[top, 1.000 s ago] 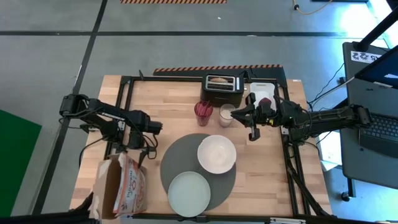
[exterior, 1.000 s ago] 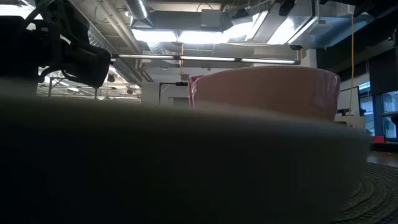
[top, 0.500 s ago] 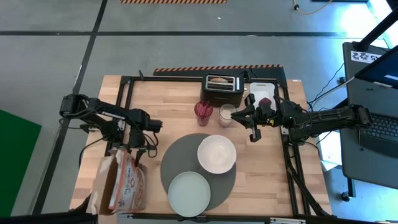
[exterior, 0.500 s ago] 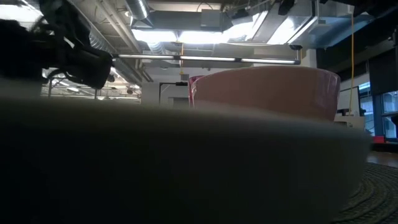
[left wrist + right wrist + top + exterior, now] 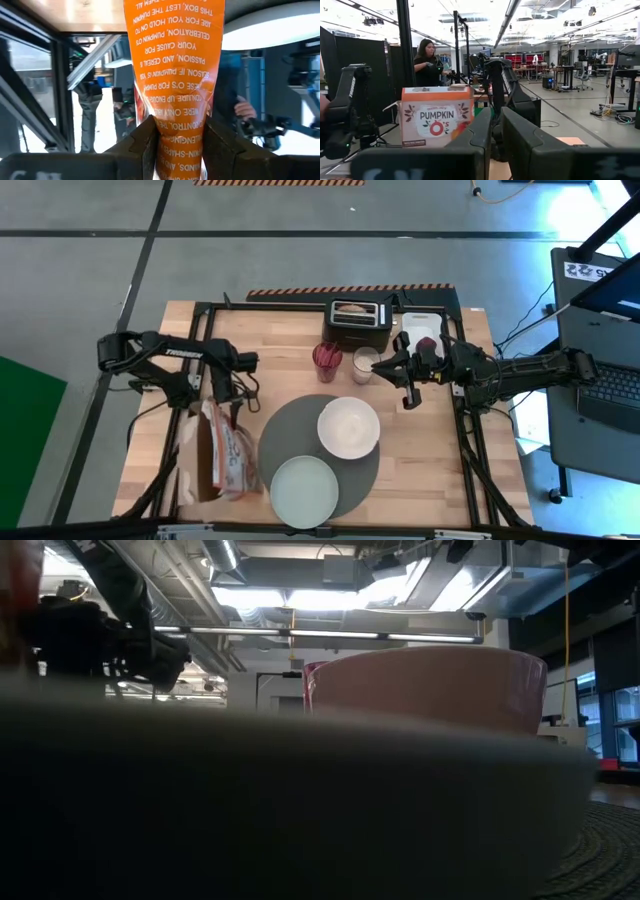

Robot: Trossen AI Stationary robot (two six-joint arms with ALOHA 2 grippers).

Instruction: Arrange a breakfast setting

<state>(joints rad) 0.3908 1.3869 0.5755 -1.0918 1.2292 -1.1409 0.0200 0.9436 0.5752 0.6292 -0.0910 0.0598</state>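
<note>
Table (image 5: 440,450): wooden. Placemat (image 5: 285,442), dark grey, near centre; white bowl (image 5: 348,426) on its far right part, pale green plate (image 5: 304,490) on its near edge. Cereal box (image 5: 222,458), white and orange, left of placemat, pinched by the left hand (image 5: 179,145). Right hand (image 5: 402,370), fingers nearly together, empty, hovers beside the toaster (image 5: 360,323).

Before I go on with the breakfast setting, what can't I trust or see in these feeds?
- Spoon: not found in any view.
- Low view: a blurred rim right at the lens fills the lower picture, hiding the tabletop; only the pink cup tops it.
- Left wrist view: the cereal box's orange side in the left pincer blocks the middle; the box's contents are hidden.
- Right pincer: small in the high view, but its wrist view shows the fingers nearly together.
- Toaster slots: bread shows, too small to tell how toasted.
</note>
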